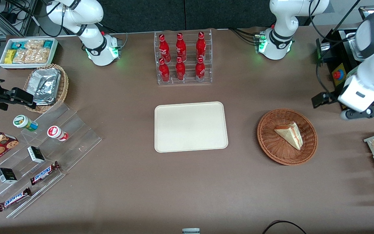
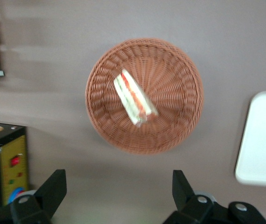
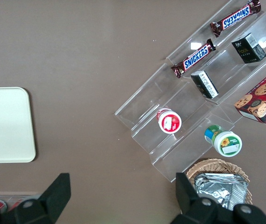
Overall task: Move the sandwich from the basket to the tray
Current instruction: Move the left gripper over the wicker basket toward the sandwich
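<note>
- Front view: the sandwich (image 1: 290, 134) lies in the basket (image 1: 268, 139), toward the working arm's end of the surface (image 1: 125, 182), its pointed end nearer this camera. The tray (image 1: 190, 109) sits bare, well apart from the basket toward the parked arm's end. The gripper (image 1: 320, 100) hangs high, near the basket's rim but farther from the camera, not over the wedge. This view does not settle how its fingers stand. My judgement: the approach is the step in hand, so the arm should centre over the wedge before descending.
- Left wrist view: the fingers (image 2: 53, 186) stand wide apart, gripping nothing, with the gripper (image 2: 116, 186) well above the basket (image 2: 170, 135). Here the sandwich (image 2: 135, 98) shows its red-orange filling stripe along the cut edge and its diagonal lie. Turning the wrist so the fingers close across the two bread faces, gently, should avoid squashing it. The tray (image 2: 263, 140) shows only one side.
- Right wrist view: part of the tray (image 3: 7, 123) appears; the basket and sandwich are out of sight.
</note>
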